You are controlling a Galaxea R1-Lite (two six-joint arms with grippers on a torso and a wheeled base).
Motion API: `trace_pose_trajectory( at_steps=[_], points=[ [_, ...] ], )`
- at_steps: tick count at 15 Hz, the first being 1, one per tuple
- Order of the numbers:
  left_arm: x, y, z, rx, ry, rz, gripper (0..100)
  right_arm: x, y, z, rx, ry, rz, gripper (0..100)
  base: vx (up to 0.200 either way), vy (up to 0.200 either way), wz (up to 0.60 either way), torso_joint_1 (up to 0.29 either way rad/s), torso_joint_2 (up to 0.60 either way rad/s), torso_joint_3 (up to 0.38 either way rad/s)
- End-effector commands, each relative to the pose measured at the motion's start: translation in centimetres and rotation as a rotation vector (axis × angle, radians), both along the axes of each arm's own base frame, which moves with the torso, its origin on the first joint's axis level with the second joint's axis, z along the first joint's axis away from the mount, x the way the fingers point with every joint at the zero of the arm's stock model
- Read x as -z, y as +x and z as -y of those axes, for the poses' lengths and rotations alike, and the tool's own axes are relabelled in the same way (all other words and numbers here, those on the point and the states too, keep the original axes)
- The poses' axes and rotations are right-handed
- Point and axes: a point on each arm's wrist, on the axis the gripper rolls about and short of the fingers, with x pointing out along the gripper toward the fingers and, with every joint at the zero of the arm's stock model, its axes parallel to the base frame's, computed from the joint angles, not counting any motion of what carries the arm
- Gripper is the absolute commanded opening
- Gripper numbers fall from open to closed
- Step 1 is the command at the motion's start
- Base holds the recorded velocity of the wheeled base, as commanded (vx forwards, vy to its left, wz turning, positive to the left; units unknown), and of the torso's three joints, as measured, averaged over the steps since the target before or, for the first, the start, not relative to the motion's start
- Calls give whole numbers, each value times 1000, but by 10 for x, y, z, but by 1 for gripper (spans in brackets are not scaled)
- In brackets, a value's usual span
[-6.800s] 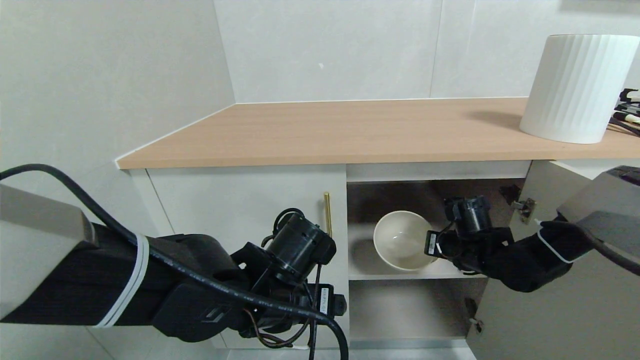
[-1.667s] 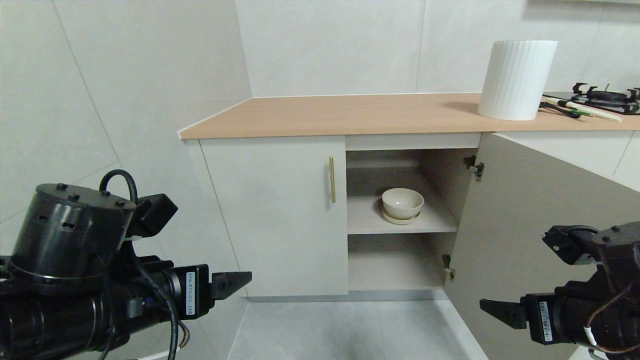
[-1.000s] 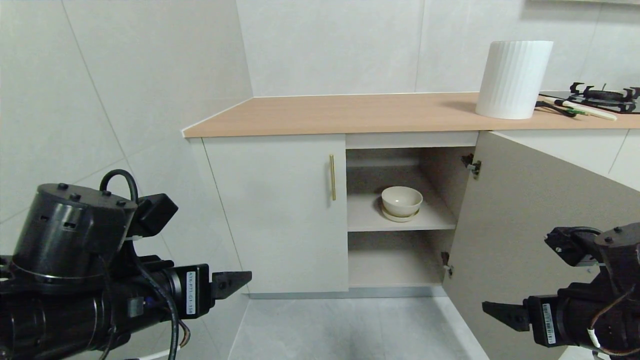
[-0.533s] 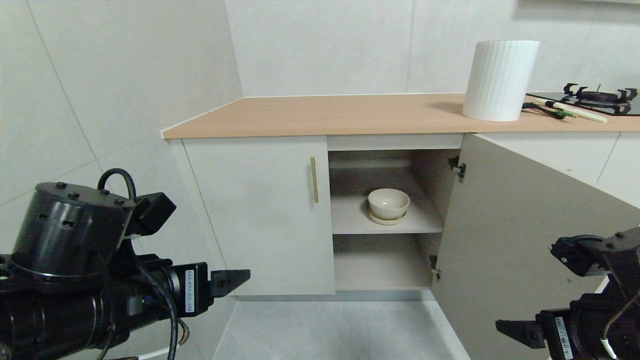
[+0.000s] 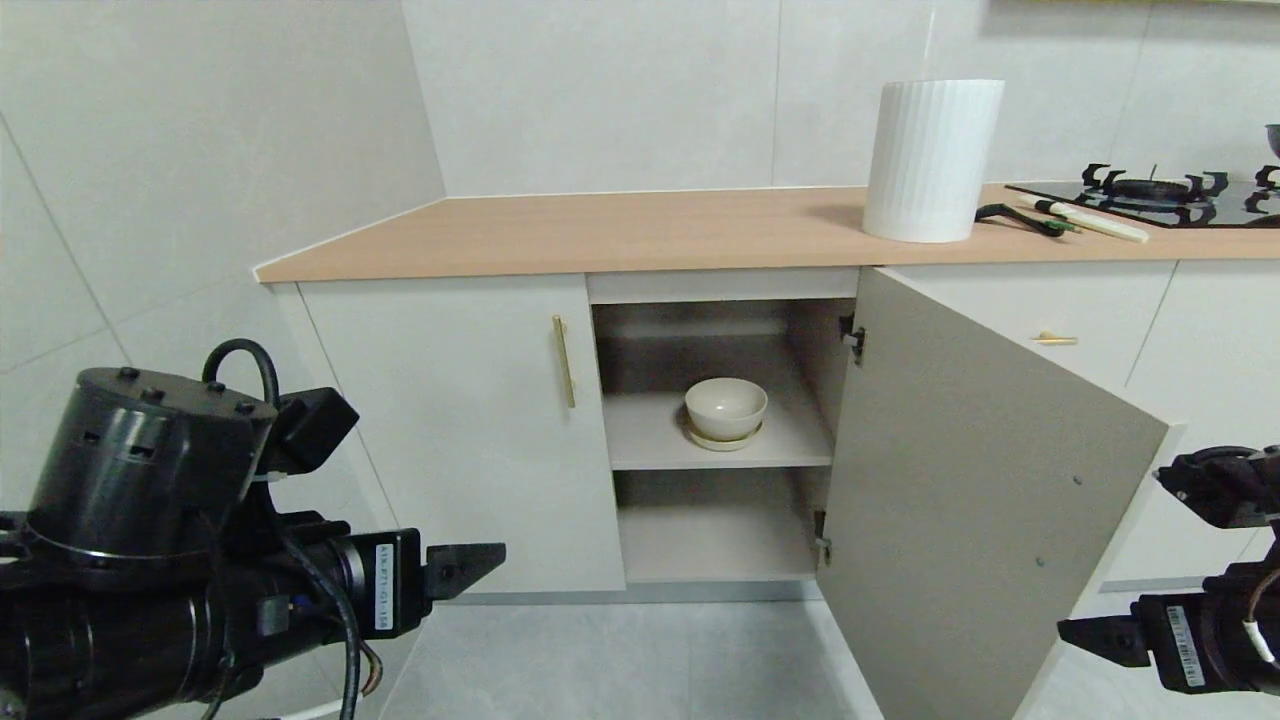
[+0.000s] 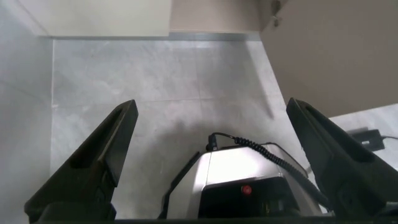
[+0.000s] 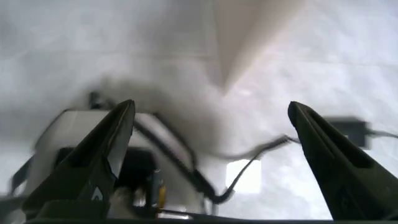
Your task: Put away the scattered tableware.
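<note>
Inside the cupboard (image 5: 720,286), on its upper shelf (image 5: 650,440), a cream bowl (image 5: 726,405) sits upright on a small plate (image 5: 722,441), both near the middle of the shelf; the cupboard's right door (image 5: 960,490) stands swung wide open, hinged at the right side of the opening, while its left door (image 5: 450,420) is shut, with a slim brass handle (image 5: 564,361) upright along the edge next to the opening; on the wooden worktop (image 5: 600,235) above the cupboard, over the open door's hinge side, stands a tall white ribbed container (image 5: 931,160); just past it, further from the cupboard, a few long utensils (image 5: 1080,217) lie at the edge of a black hob (image 5: 1150,192); the left gripper (image 6: 211,165) hangs low, out in front of the cupboard's shut door and well apart from the bowl, its fingers (image 6: 93,168) spread wide with nothing between them and grey floor tiles (image 6: 161,81) beyond; the right gripper (image 7: 211,162) hangs low on the outer side of the open door, also well apart from the bowl, its fingers (image 7: 93,165) spread wide and holding nothing.
</note>
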Motion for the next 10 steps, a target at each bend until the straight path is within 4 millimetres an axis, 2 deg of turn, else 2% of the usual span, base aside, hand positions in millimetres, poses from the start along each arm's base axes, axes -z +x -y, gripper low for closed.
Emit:
trace_pose_trajectory(
  at_steps=[1, 3, 7, 10],
  points=[
    [1, 0, 0, -2, 2, -4, 100, -10, -3, 12, 45, -13, 21, 100, 0, 0, 0, 0, 0, 0],
    [1, 0, 0, -2, 2, -3, 100, -15, -1, 21, 100, -26, 32, 100, 0, 0, 0, 0, 0, 0],
    [1, 0, 0, -2, 2, -4, 100, -19, 8, 53, 231, -103, 58, 100, 0, 0, 0, 0, 0, 0],
    [1, 0, 0, -2, 2, -4, 100, -18, 18, 67, 294, -120, 83, 100, 0, 0, 0, 0, 0, 0]
  ],
)
